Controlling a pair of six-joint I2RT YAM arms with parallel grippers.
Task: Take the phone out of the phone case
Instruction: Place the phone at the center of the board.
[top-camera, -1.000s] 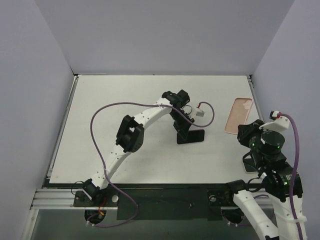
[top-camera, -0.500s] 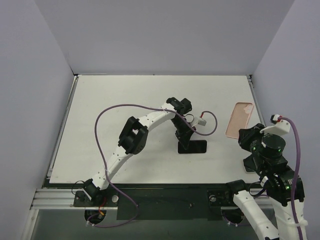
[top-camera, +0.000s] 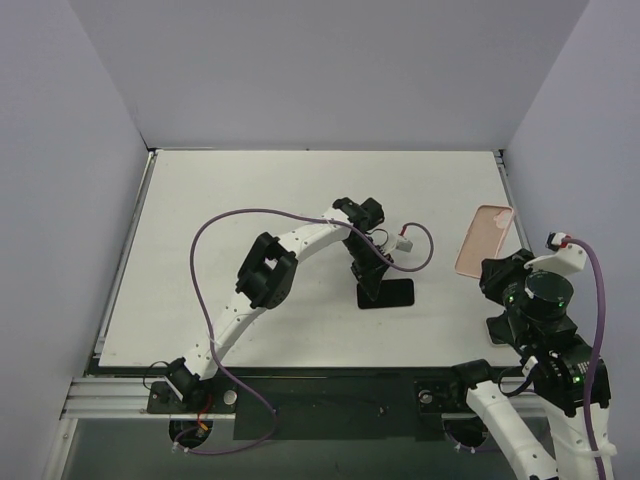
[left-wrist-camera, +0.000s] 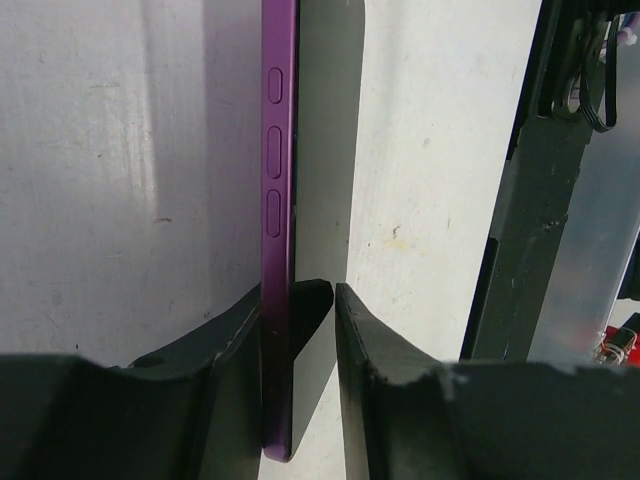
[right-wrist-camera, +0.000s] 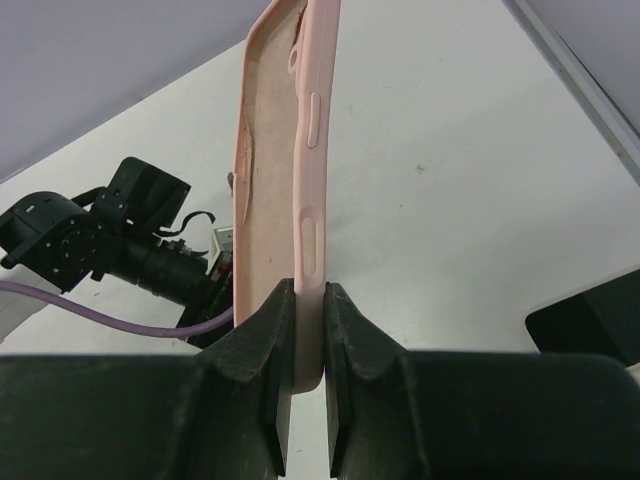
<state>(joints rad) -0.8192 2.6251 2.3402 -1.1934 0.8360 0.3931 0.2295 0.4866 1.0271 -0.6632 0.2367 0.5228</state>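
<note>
White table, matte, faint scuffs and specks. Plain lavender-grey walls on three sides. Aluminium rail along near edge. Dark flat item at table's right near edge, cropped; possibly a pad.

**Top ext. cam:** fixed, high, behind the arm bases. Faces down and fwd over the whole table. Far, wide view.

**Left wrist cam:** v. close. Looks along the left gripper onto the table surface, with the phone edge-on at centre.

**Right wrist cam:** close. Looks along the right gripper across the table. The phone case is edge-on in the foreground, and the left arm's wrist sits in the bkgd.

**Shared:**
- Top + left wrist: phone and the table round it.
- Top + right wrist: phone case, left arm's wrist, table.
- Both wrist views: table surface.
</note>
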